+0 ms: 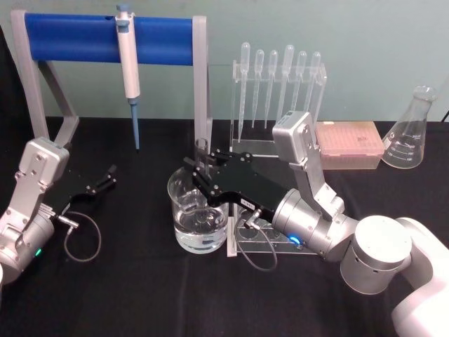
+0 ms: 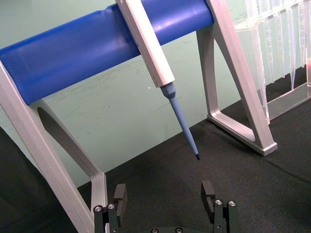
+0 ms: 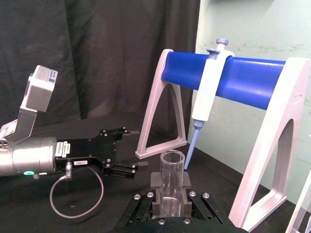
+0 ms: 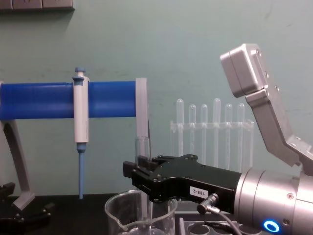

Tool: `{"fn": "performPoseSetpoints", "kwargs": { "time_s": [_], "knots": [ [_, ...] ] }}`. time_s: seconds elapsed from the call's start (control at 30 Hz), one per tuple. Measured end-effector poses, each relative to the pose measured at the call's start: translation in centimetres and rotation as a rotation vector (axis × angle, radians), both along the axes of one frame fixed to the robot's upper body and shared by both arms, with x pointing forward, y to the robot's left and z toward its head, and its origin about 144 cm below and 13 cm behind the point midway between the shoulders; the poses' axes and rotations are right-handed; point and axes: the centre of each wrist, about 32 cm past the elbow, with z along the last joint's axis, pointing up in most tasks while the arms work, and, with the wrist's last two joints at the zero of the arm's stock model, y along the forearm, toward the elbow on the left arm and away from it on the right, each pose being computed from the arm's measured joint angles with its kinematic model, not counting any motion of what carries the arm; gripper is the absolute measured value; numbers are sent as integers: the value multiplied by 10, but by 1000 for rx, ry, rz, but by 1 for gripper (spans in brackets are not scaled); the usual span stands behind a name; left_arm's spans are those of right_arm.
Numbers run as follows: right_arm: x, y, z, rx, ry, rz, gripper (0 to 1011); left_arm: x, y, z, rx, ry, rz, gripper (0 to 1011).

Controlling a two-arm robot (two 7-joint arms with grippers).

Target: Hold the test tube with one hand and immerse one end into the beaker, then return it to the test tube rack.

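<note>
The test tube stands upright, and my right gripper is shut on it around its middle. The right wrist view shows the open rim of the test tube standing above the black fingers. It hangs over the beaker, which holds water, with its lower part down inside the glass. In the chest view the test tube passes the right gripper into the beaker; its tip is hidden. My left gripper rests open on the table at the left, also seen as the left gripper.
A blue-and-white pipettor hangs from the blue-barred stand at the back left. A rack of plastic pipettes, a pink tip box and a conical flask line the back right. A clear tube rack lies under my right wrist.
</note>
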Motion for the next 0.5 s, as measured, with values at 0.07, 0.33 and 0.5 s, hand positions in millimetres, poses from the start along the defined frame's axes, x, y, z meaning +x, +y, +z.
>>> {"fn": "performPoseSetpoints", "kwargs": {
  "time_s": [0.07, 0.33, 0.5],
  "knots": [
    [0, 0, 0, 0, 0, 0, 225, 0, 0, 0, 0, 0, 0, 1000],
    [0, 0, 0, 0, 0, 0, 225, 0, 0, 0, 0, 0, 0, 1000],
    [0, 0, 0, 0, 0, 0, 225, 0, 0, 0, 0, 0, 0, 1000]
  ]
}}
